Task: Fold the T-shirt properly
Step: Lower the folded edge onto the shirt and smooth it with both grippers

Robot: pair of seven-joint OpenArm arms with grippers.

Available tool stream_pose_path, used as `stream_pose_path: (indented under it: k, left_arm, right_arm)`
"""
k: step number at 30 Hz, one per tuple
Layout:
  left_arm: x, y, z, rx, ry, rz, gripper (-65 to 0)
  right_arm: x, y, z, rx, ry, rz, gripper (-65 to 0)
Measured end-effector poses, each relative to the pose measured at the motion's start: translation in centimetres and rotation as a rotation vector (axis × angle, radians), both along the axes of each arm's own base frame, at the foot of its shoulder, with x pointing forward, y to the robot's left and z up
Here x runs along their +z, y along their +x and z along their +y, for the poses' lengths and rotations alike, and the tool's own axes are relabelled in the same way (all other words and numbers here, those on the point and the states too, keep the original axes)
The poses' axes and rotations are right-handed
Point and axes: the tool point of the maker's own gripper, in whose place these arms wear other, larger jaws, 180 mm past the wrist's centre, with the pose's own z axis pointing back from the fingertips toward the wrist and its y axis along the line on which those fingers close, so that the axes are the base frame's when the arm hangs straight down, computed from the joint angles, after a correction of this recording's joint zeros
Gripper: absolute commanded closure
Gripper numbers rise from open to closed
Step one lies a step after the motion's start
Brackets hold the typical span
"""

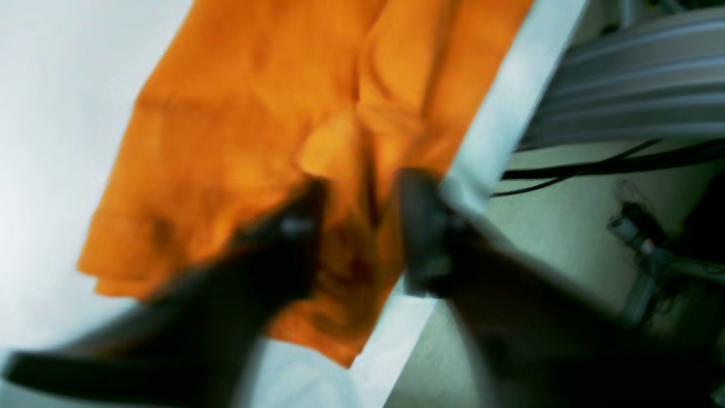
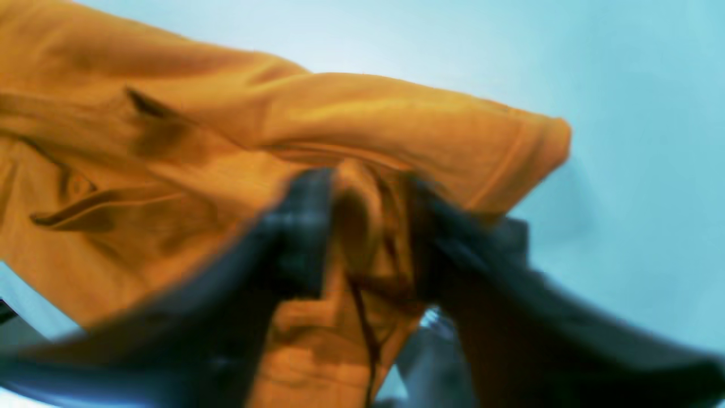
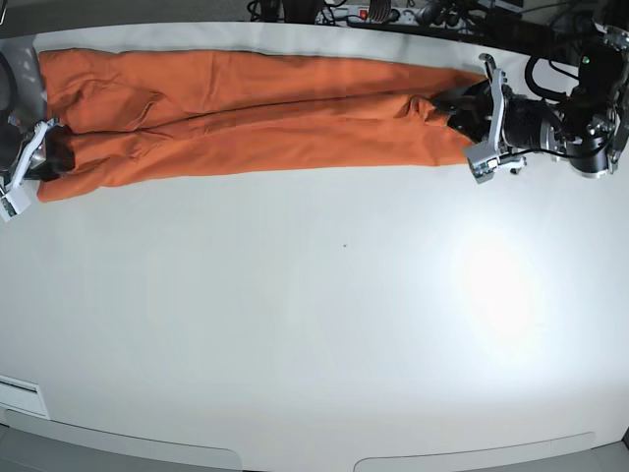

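White table, T-shirt, both grippers parted

Orange T-shirt on white table

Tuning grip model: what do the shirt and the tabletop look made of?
T-shirt: soft matte orange cloth, likely cotton knit; it creases and bunches into folds. Table: smooth hard white surface, slight sheen, given the glare patch; laminate or painted board, can't tell.
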Motion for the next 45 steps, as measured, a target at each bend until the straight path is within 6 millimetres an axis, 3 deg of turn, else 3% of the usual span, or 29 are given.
stream_pose_path:
  k: [2,7,8,9,11,14,17,22,24,26,29,32,37,45]
  left_arm:
    - [0.0,0.3,0.0,0.046,0.0,0.014,-49.6]
    - [-0.2,1.0,0.2,0.089,0.015,-0.003,-49.4]
    - [-0.2,1.0,0.2,0.089,0.015,-0.002,-49.1]
    - [-0.2,1.0,0.3,0.087,0.019,-0.001,-48.5]
    - [-0.5,0.9,0.6,0.079,0.041,-0.002,-37.8]
    - [-0.7,0.9,0.9,0.067,0.072,-0.019,0.0]
    - [-0.2,0.8,0.5,0.043,0.074,-0.04,0.0]
    - [1.6,0.3,-1.4,-0.028,0.042,-0.104,0.0]
    - [1.7,0.5,-1.3,-0.05,0.073,-0.144,0.0]
    - [1.2,0.8,-0.7,-0.027,0.112,-0.148,0.0]
    - [0.6,0.9,-0.1,0.0,0.147,-0.158,0.0]
    - [-0.2,0.4,0.2,0.019,0.164,-0.151,0.0]
    - [-1.6,-1.4,-0.1,0.041,0.15,-0.112,0.0]
    - [-4.2,-1.1,-1.1,0.118,0.126,-0.151,0.0]
  right_arm:
    - [0.4,0.2,0.5,0.005,0.031,-0.011,-33.6]
    - [4.6,0.9,3.5,0.094,0.136,-0.089,-32.7]
    - [5.2,0.7,4.1,0.119,0.144,-0.09,-30.5]
    - [5.5,0.3,4.5,0.14,0.142,-0.075,-24.0]
    - [5.2,-0.9,5.3,0.178,0.15,-0.023,-1.2]
    - [4.8,-1.6,6.7,0.188,0.209,-0.009,0.0]
    - [3.9,-2.0,7.4,0.166,0.241,-0.007,0.0]
    - [1.5,-1.8,7.0,0.091,0.172,-0.011,0.0]
    - [0.4,-1.9,6.9,0.053,0.148,-0.017,0.0]
    - [-0.4,-2.3,6.8,0.029,0.129,-0.017,0.0]
    - [-2.3,-3.9,4.9,0.004,0.011,0.033,0.0]
    - [-2.7,-4.3,4.5,-0.01,-0.013,0.011,0.0]
    - [-3.5,-5.5,4.9,-0.023,0.004,0.031,0.0]
    - [-4.4,-5.4,5.4,-0.059,-0.007,0.001,0.0]
